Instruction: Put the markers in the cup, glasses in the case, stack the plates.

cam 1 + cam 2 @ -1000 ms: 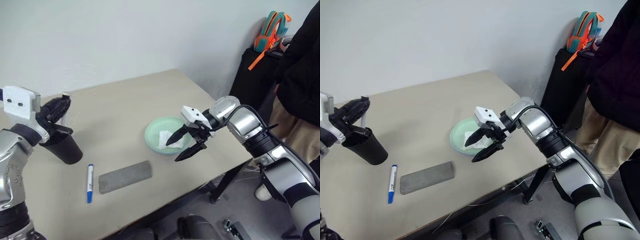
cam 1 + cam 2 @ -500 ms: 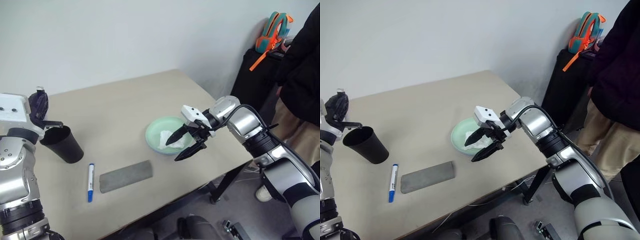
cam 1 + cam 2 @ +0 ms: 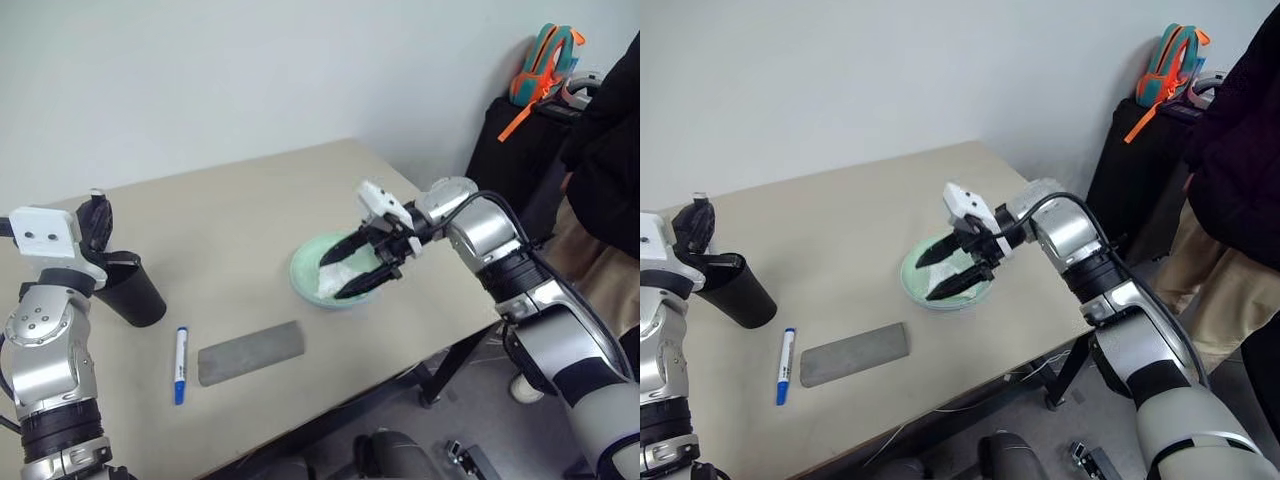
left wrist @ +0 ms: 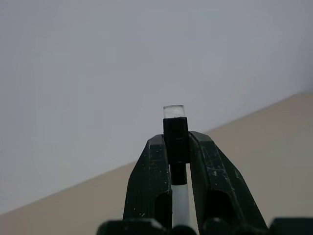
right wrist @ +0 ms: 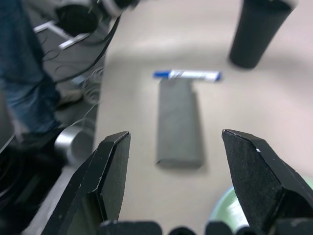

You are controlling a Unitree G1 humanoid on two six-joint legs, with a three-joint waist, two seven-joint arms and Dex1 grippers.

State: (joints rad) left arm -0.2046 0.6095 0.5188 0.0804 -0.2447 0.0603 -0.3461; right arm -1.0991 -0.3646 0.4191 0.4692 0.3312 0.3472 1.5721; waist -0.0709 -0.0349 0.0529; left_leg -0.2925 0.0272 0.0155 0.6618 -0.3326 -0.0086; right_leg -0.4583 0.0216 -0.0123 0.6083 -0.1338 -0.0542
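Left wrist view shows our left gripper (image 4: 178, 147) clamped tight on the black-capped marker (image 4: 175, 139), cap end poking out past the fingertips and the white barrel running back between them. From the head camera, that gripper (image 3: 95, 215) sits just beside the rim of the cup (image 3: 128, 291), on its far side and not yet over the mouth.

Taking the cup as our landmark: the blue-capped marker (image 3: 180, 363) lies on the table (image 3: 230, 200) just in front of it, the closed grey case (image 3: 250, 352) lies a little further to the right of that marker, and the mint green plate (image 3: 305, 270) sits well apart to the right, a crumpled white tissue (image 3: 335, 277) in it. Our right gripper (image 3: 362, 268) hangs over that plate with its jaws spread wide and nothing in them. We cannot see the glasses or a blue plate.

Our worries, as judgement: letting go before the marker is over the opening would send it onto the table or off the edge. The cup looks light, and a nudge at the rim could tip it. The right fingers could snag the tissue rather than the plate.
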